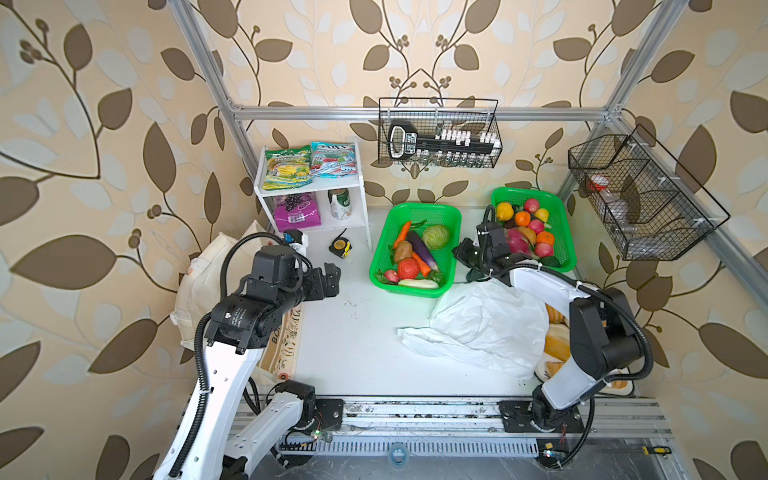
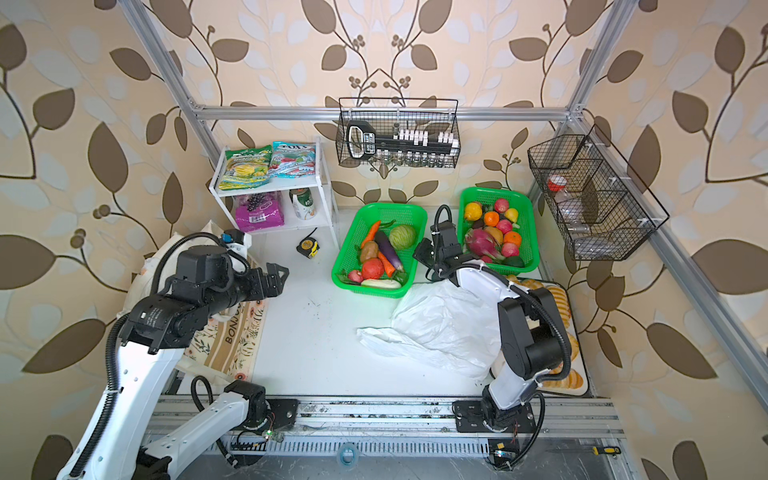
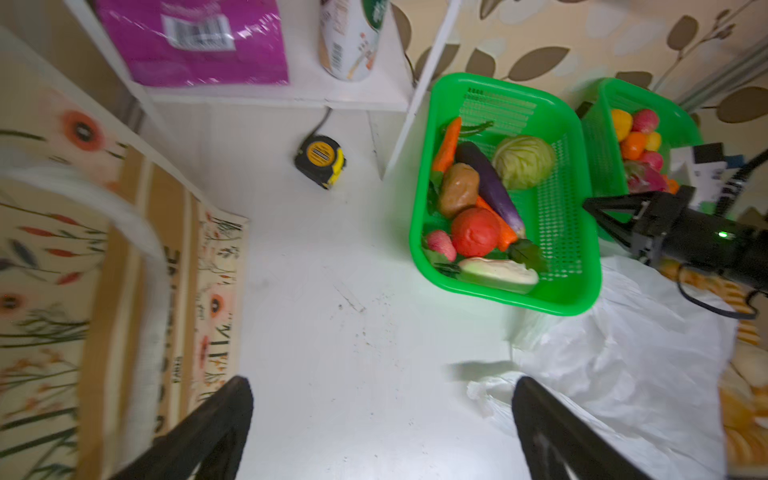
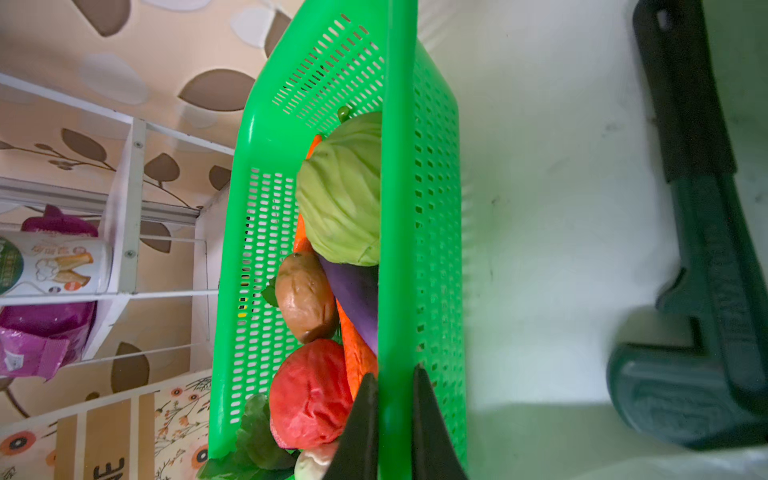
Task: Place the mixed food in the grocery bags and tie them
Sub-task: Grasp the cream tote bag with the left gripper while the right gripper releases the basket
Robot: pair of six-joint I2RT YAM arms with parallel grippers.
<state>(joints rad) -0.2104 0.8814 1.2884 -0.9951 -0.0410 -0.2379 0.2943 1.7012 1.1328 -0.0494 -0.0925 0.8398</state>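
**Bags wait, food untouched.** Nearest the arms' bases, the crumpled white plastic bag (image 1: 486, 328) lies flat on the desk (image 1: 353, 332) to the right. The cream canvas tote (image 2: 232, 340) sprawls at the left edge, its dark lettering reading "BONJOU" before an arm hides the rest. Between them the left tool (image 3: 382, 382) hangs over bare desk, jaws spread wide and nothing in them.

Further in, the right tool (image 4: 394, 372) is pinched narrow on the rim of the green mesh basket (image 4: 436, 208). The basket holds the red tomato (image 1: 408, 268), brown potato (image 1: 402, 250) and pale green cabbage (image 1: 436, 236) among other vegetables.

At the back, a white shelf (image 1: 311, 188) carries the purple grape-print pouch (image 1: 297, 214), which has a barcode sticker on its face, and the green drink can (image 1: 340, 203) below. The teal-and-red snack packet (image 1: 334, 160) lies above. Their print is too small to read, as is that on the yellow tape measure (image 1: 340, 248) lying before the shelf.

The job looks to be at its opening step, with the basket apparently being steadied or shifted. Next, a bag mouth likely needs lifting open before any item can go in.
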